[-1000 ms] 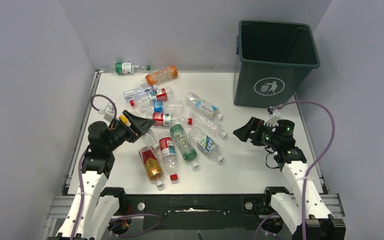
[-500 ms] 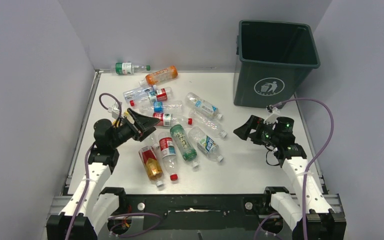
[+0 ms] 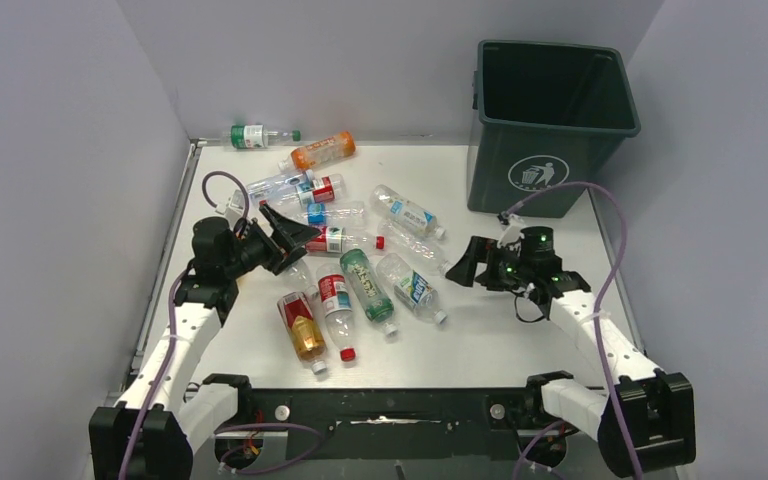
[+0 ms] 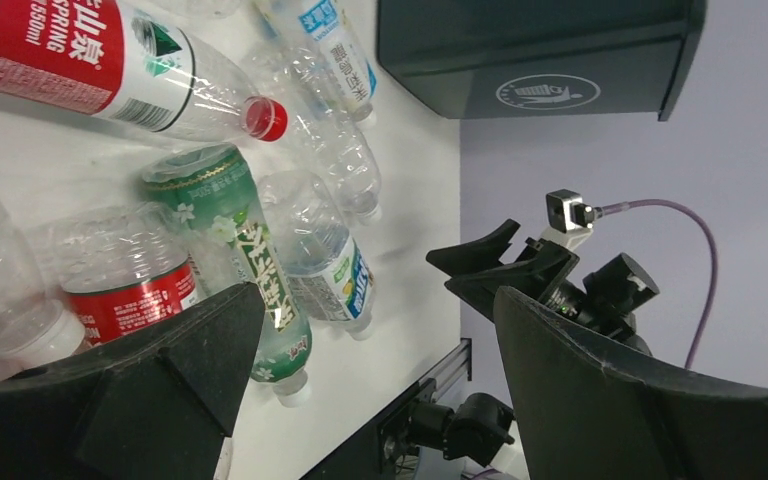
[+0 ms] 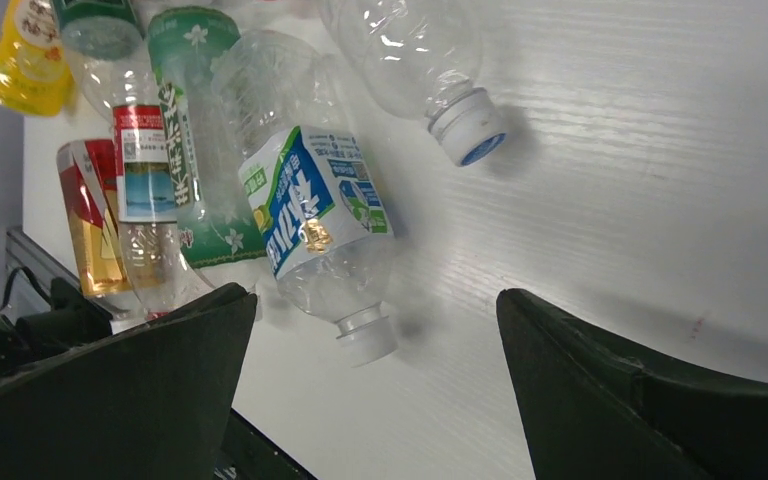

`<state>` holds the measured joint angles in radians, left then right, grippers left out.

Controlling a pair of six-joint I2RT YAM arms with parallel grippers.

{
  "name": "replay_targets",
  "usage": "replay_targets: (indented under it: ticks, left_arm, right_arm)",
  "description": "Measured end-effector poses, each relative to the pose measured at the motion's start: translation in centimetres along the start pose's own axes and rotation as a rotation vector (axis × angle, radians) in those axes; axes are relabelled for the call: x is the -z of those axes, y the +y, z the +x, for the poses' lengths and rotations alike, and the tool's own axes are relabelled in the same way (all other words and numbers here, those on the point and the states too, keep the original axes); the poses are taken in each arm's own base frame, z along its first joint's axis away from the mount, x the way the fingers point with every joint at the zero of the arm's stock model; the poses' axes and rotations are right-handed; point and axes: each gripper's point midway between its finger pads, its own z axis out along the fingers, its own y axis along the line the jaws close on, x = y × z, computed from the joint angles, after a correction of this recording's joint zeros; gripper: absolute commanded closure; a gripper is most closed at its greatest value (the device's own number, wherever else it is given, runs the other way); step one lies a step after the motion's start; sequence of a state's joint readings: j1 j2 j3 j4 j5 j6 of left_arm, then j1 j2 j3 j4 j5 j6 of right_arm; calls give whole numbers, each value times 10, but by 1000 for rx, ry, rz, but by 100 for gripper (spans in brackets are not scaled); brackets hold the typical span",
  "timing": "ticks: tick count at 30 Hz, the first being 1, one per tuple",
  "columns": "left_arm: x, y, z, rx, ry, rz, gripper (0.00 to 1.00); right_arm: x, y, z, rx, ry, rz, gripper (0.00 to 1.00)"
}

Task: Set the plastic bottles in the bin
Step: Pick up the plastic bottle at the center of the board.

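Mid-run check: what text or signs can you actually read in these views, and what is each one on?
"SPRING", "山泉", "550ml": on the red-label bottle, left wrist view.
White litter-person sign, no words: front of the bin.
Green-label bottle: Chinese print, too blurred to read.
Blue-label bottle: print too blurred to read.
All other print, in the top view: too small to read.

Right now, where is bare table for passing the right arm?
Bare table runs from the right gripper to the near edge, and between the bin and the bottle nearest it. The plastic bottles crowd the centre-left.
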<state>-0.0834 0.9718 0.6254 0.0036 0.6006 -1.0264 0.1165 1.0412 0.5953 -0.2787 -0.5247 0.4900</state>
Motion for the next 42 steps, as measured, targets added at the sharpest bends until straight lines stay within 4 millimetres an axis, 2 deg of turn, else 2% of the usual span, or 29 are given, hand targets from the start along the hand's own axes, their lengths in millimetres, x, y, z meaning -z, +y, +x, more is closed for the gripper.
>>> replay_targets:
  ticks: [3,6,10,14,19,25,33,36,42]
  left_arm:
    - [0,6,1,-3,2,-36,13]
    - [1,3,-2,-29,-2,-46,13]
    - [2,5,-2,-53,-5,-67,13]
    - [4,9,1,-55,3,-88,14]
    - [6,9,1,-61,-4,-91,14]
    - [5,15,5,-60,2,-102,14]
    - [5,19,8,-54,9,-109,14]
    - [5,19,8,-55,10,-108,14]
    - [4,18,9,-56,13,-107,14]
  right_arm:
    - [-14,14,11,78,63,16,1]
    - [-28,30,19,174,104,38,1]
    - [-45,39,33,275,154,81,4]
    - [-60,37,45,354,198,147,5]
    - [-75,31,47,443,220,224,3]
    - [-83,32,46,511,222,241,2]
    - [-90,25,57,548,267,257,2]
    - [-93,23,61,557,281,259,6]
    - [-94,21,64,565,290,269,30]
